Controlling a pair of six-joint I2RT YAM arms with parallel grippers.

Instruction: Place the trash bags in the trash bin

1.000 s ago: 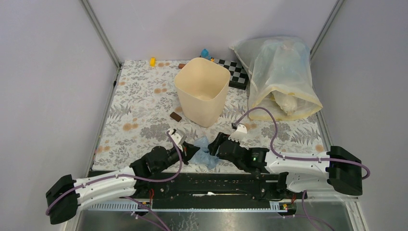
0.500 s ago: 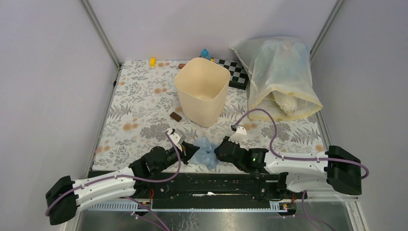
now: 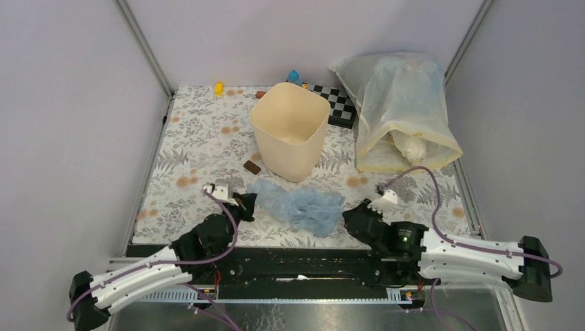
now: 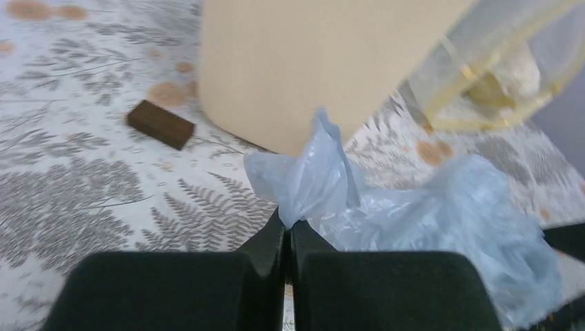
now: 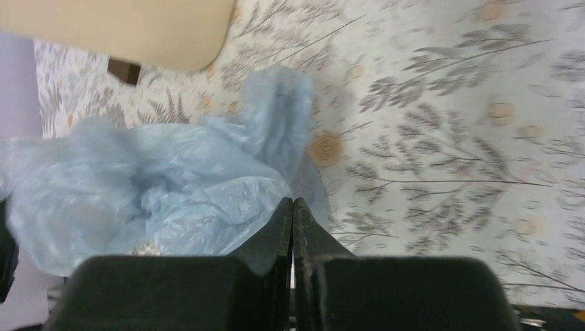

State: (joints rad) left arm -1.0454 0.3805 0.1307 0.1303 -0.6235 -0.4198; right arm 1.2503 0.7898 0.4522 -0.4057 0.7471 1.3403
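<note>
A pale-blue trash bag [image 3: 300, 205] is held crumpled over the floral mat in front of the cream trash bin [image 3: 286, 162], which stands upright and open. My left gripper [image 3: 247, 201] is shut on the bag's left end; in the left wrist view the plastic [image 4: 324, 176] bunches up out of the closed tips [image 4: 290, 224], with the bin wall [image 4: 310, 62] just behind. My right gripper [image 3: 347, 215] is shut at the bag's right end; in the right wrist view the film [image 5: 152, 179] runs up to the closed tips [image 5: 292, 203].
A large yellowish-clear sack [image 3: 403, 110] lies at the back right, next to a checkerboard [image 3: 339, 103] behind the bin. A small brown block [image 3: 252, 166] sits left of the bin's base. Small yellow [image 3: 219, 87] and blue [image 3: 294, 74] items rest near the back wall.
The right gripper closed on the bag. Both arms then drew apart, left going left and right going right, pulling the crumpled lump out into a wider bunch.
</note>
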